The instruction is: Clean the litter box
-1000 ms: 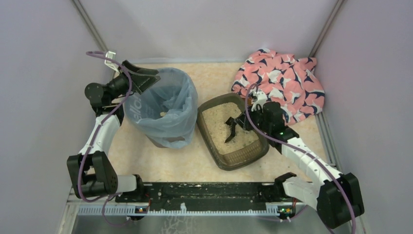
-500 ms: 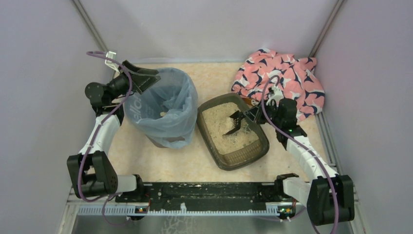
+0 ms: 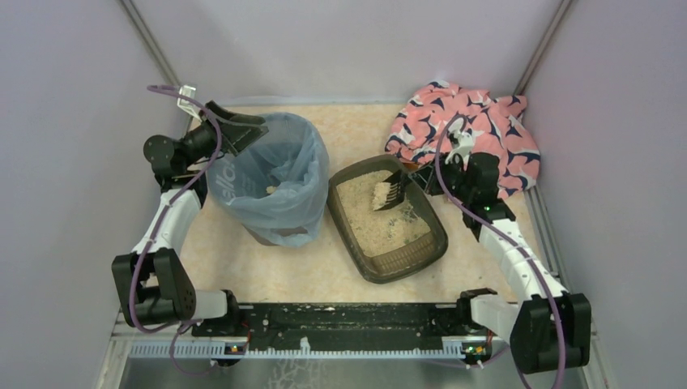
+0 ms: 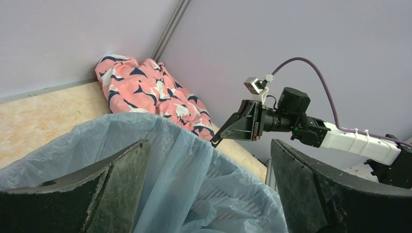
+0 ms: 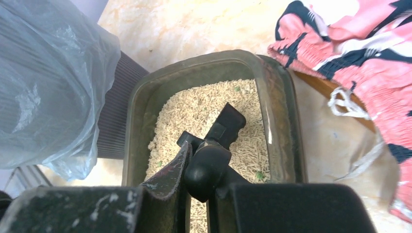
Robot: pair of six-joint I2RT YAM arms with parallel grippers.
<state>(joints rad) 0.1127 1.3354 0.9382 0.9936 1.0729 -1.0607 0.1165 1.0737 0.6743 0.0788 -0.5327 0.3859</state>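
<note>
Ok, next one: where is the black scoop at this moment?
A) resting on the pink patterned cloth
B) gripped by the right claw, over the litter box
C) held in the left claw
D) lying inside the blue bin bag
B: the right claw is shut on the handle of the scoop, whose head sits over the litter inside the litter box.

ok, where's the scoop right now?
Top view, right of centre: the scoop is held in the right hand over the far end of the litter box, between the blue-bagged bin and the pink cloth.
</note>
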